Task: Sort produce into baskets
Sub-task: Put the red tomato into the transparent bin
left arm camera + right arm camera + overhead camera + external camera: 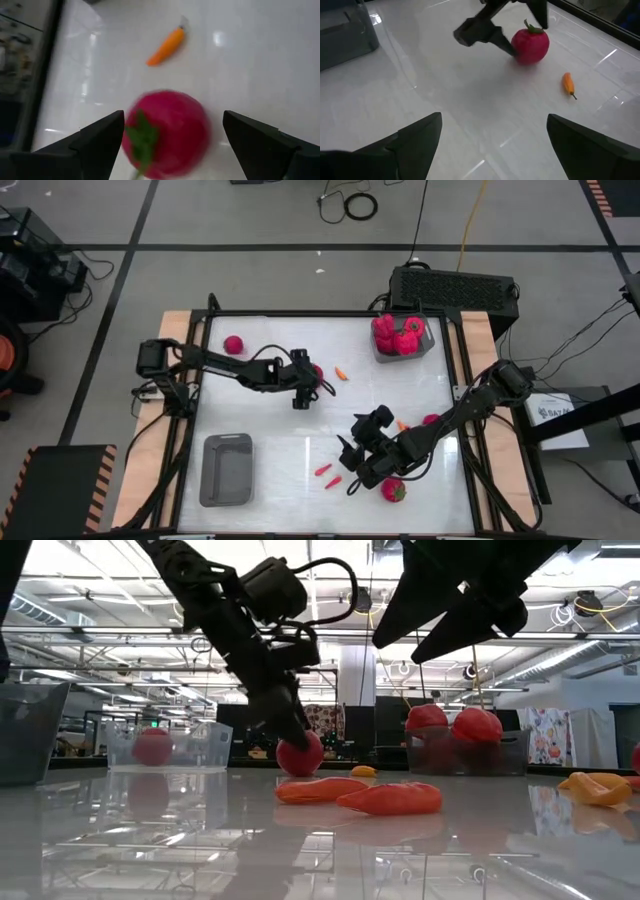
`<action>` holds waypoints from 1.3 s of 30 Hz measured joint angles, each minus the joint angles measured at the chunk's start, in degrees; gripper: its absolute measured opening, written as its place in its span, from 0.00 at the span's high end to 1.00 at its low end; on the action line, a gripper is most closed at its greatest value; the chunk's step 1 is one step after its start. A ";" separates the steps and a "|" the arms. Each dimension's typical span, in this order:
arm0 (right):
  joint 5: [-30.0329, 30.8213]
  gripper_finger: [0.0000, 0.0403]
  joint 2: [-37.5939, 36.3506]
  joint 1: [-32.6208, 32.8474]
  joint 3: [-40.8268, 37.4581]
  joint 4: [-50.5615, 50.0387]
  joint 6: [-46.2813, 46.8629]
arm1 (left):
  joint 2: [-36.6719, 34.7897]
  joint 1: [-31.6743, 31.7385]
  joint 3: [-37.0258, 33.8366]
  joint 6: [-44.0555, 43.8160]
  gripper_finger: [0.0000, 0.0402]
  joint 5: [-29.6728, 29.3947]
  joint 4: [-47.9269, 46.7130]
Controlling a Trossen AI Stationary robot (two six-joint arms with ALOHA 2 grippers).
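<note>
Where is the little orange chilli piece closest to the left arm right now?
In the high view the orange chilli lies on the white table near its middle, just right of the round red fruit that sits between the left gripper's open jaws.

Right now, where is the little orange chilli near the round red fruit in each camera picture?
High view: orange chilli just right of the left gripper.
Low view: small orange shape behind the round red fruit.
Left wrist view: beyond the fruit.
Right wrist view: beside the fruit.
Shared landmark: the round red fruit.
</note>
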 joint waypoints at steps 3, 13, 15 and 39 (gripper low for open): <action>-0.78 0.13 0.00 0.00 0.00 -0.12 -0.01 | 0.51 0.28 0.00 1.27 0.14 -1.44 2.44; -1.51 0.13 0.00 0.00 0.00 -0.18 -0.02 | 0.91 4.61 0.00 -3.13 0.14 5.17 3.52; -1.53 0.13 0.00 0.00 0.00 -0.18 -0.02 | 0.98 5.75 0.00 -4.92 0.14 6.55 2.16; -1.53 0.13 0.00 0.00 0.00 -0.61 -0.02 | 4.41 8.11 0.12 -9.72 0.16 12.39 -4.71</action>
